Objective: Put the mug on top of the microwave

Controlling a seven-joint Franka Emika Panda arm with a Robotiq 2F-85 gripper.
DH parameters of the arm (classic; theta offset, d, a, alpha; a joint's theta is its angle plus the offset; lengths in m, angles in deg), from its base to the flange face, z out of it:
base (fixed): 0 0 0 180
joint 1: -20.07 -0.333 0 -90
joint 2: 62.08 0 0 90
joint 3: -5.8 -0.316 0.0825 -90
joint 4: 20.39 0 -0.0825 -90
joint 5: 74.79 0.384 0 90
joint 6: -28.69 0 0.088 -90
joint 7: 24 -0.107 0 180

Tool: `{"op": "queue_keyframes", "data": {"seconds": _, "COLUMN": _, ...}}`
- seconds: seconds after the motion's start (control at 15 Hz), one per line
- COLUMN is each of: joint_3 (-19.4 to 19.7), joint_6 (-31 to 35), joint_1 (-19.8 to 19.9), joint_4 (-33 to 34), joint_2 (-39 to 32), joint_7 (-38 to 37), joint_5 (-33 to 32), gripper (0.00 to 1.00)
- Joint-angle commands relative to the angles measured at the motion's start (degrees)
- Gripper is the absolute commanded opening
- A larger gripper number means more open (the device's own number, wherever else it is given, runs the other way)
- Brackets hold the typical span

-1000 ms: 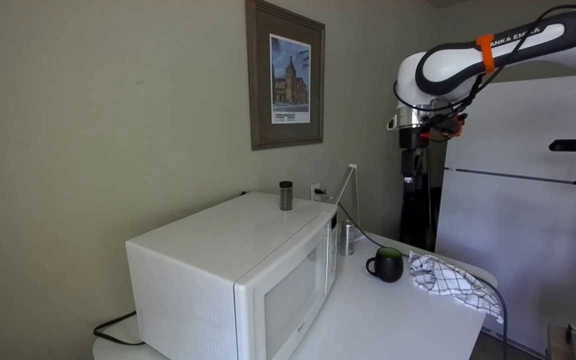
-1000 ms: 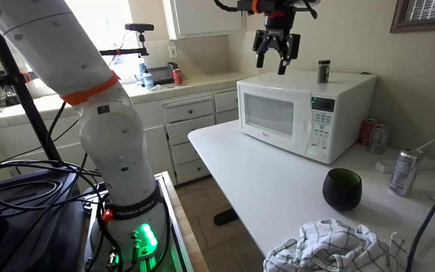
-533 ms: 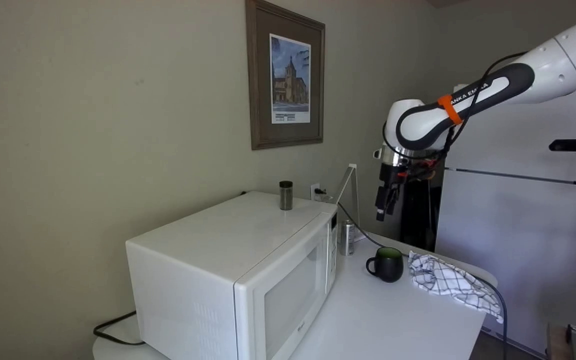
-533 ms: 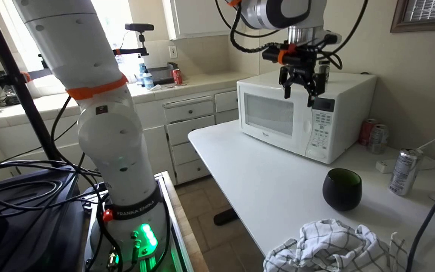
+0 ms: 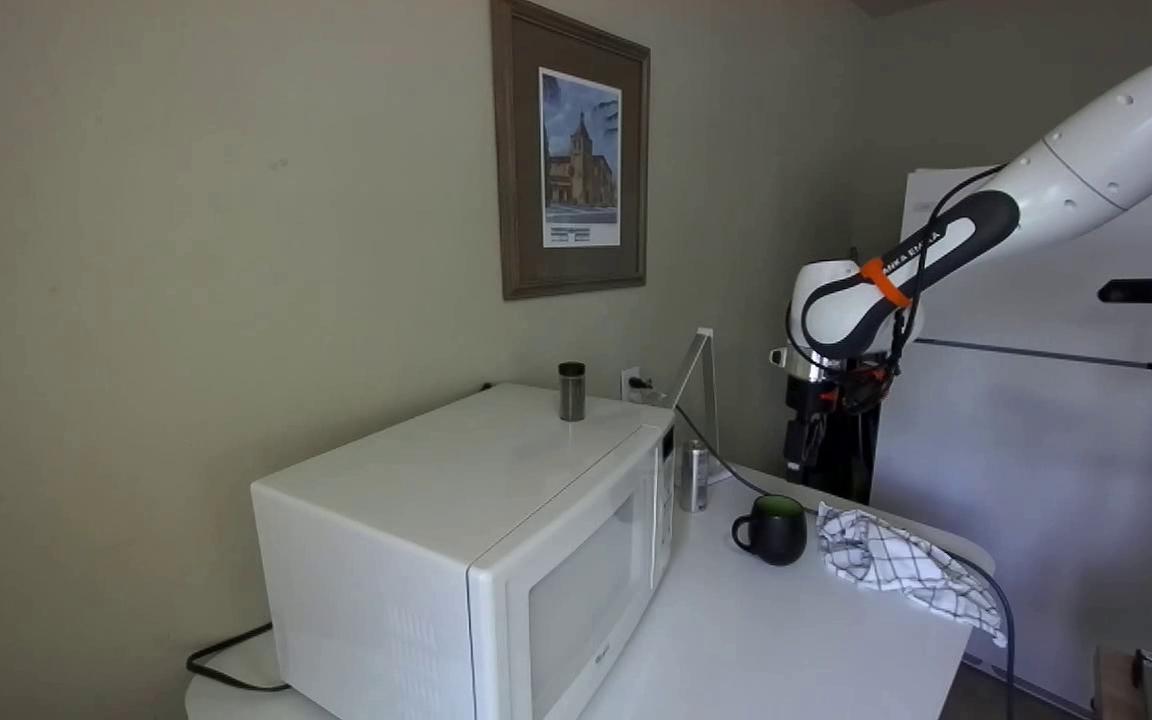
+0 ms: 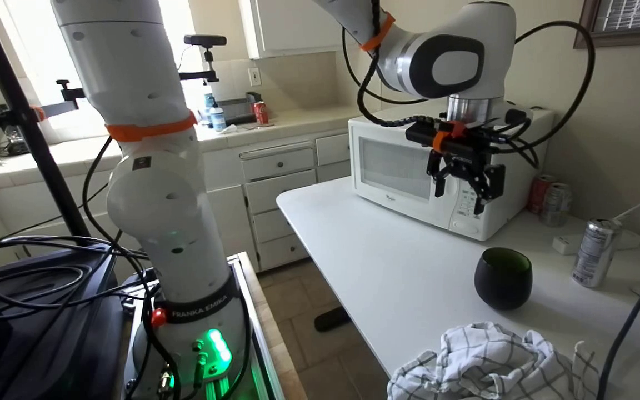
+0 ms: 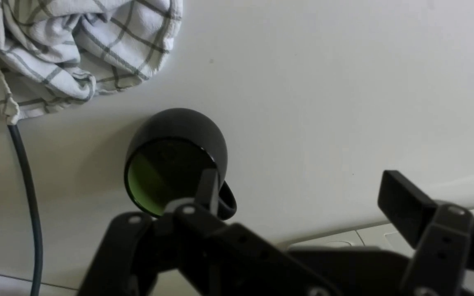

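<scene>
The black mug (image 5: 778,532) stands upright on the white table, in front of the microwave's right end; it also shows in an exterior view (image 6: 502,283) and in the wrist view (image 7: 183,123). Its handle (image 7: 228,203) points toward the microwave. The white microwave (image 5: 416,480) stands against the wall with its door shut; its front shows in an exterior view (image 6: 392,201). My gripper (image 6: 459,201) is open and empty, pointing down, above the table and higher than the mug. In the wrist view my gripper (image 7: 298,179) has one finger overlapping the mug's rim; the gap lies beside the mug.
A small dark-lidded jar (image 5: 572,392) stands on the microwave top. A silver can (image 6: 595,253) stands beyond the mug. A checked cloth (image 6: 486,361) lies close by, with a dark cable (image 7: 31,197). More cans (image 6: 556,204) stand beside the microwave near the wall.
My gripper has come down from above the microwave's height and moved toward the mug, staying open. The mug, microwave, cloth and cans have not moved.
</scene>
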Motion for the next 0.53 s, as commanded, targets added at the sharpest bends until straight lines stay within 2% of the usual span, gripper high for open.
{"op": "queue_keyframes", "data": {"seconds": 0.0, "joint_3": -0.65, "joint_6": -0.16, "joint_1": 0.47, "joint_4": 0.13, "joint_2": 0.05, "joint_7": -0.06, "joint_5": -0.03, "gripper": 1.0}}
{"op": "queue_keyframes", "data": {"seconds": 0.13, "joint_3": -0.74, "joint_6": -0.16, "joint_1": 0.39, "joint_4": 0.17, "joint_2": 0.09, "joint_7": -0.06, "joint_5": -0.04, "gripper": 1.0}}
{"op": "queue_keyframes", "data": {"seconds": 0.47, "joint_3": -0.76, "joint_6": 8.26, "joint_1": 0.57, "joint_4": -4.31, "joint_2": -2.21, "joint_7": 5.12, "joint_5": 1.31, "gripper": 1.0}}
